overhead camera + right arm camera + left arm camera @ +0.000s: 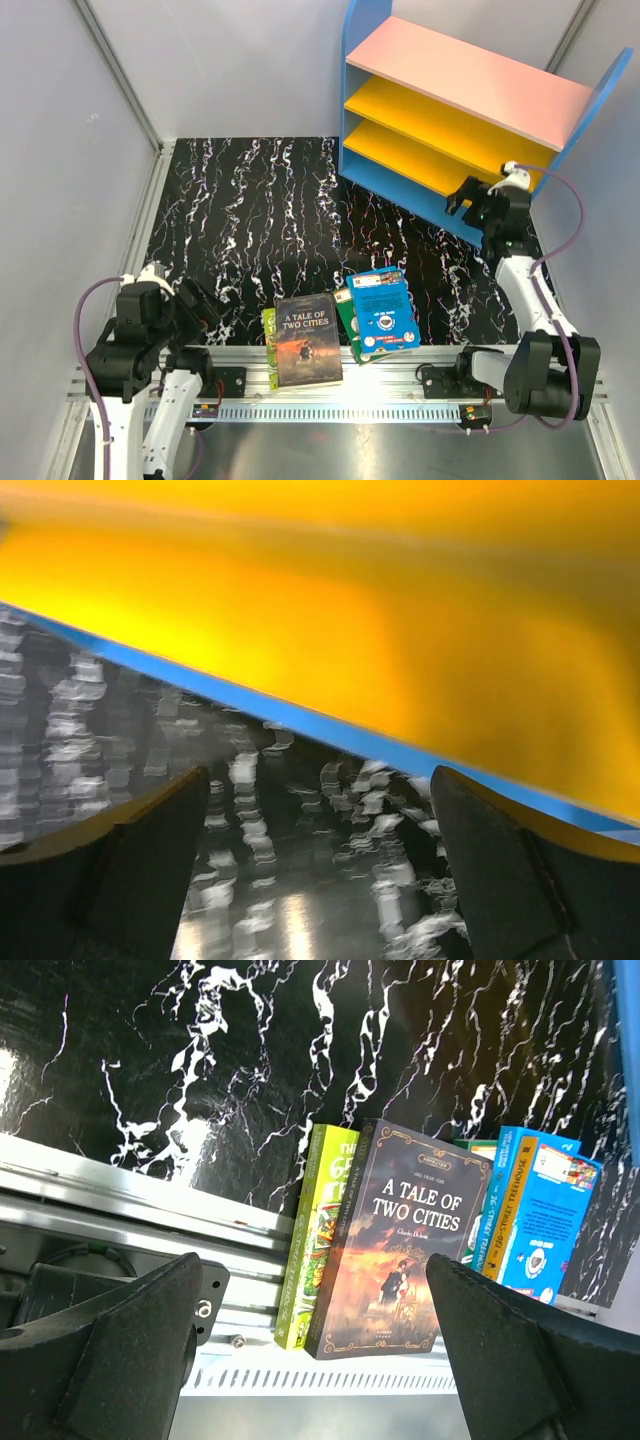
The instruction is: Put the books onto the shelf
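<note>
Several books lie at the table's near edge. The dark "A Tale of Two Cities" (307,340) (400,1240) rests on a lime-green book (269,345) (320,1230). Right of them the blue Treehouse book (385,308) (545,1220) lies on a green one (345,310). The shelf (470,80), with blue sides, a pink top and yellow boards, stands at the far right. My left gripper (200,305) (312,1265) is open and empty, left of the books and pointing at them. My right gripper (468,200) (320,780) is open and empty just before the shelf's blue bottom edge (300,720).
Black marbled tabletop (260,220) lies between the books and the shelf. A metal rail (340,395) runs along the near edge under the books' ends. Grey walls close in on the left, the back and the right.
</note>
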You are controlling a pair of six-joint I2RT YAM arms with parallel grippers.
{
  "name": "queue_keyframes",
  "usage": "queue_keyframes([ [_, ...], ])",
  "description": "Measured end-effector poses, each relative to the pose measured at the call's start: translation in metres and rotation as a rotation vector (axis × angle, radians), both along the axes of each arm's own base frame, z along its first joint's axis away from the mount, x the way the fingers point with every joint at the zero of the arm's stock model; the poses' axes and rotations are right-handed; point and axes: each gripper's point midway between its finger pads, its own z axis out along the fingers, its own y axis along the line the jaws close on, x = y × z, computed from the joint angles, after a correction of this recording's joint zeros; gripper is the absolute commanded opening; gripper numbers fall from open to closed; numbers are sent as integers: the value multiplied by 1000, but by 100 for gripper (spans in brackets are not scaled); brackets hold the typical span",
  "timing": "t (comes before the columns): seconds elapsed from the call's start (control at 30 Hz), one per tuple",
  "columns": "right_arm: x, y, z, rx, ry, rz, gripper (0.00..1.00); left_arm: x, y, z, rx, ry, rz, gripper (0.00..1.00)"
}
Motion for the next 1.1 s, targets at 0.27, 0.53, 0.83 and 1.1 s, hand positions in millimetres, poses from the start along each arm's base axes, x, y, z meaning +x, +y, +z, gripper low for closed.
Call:
queue_keyframes([
  [0.27,-92,128,38,337,205,250,100,8,-7,-11,-18,23,-41,99],
  [0.53,-201,160,57,597,302,346,100,23,-11,-8,-31,37,-60,99],
  [0.83,-234,163,-29,721,666,175,100,56,-32,-13,-46,102,-158,99],
  [1.1,-224,147,-9,652,595,113,100,68,-137,26,190,127,-507,99],
])
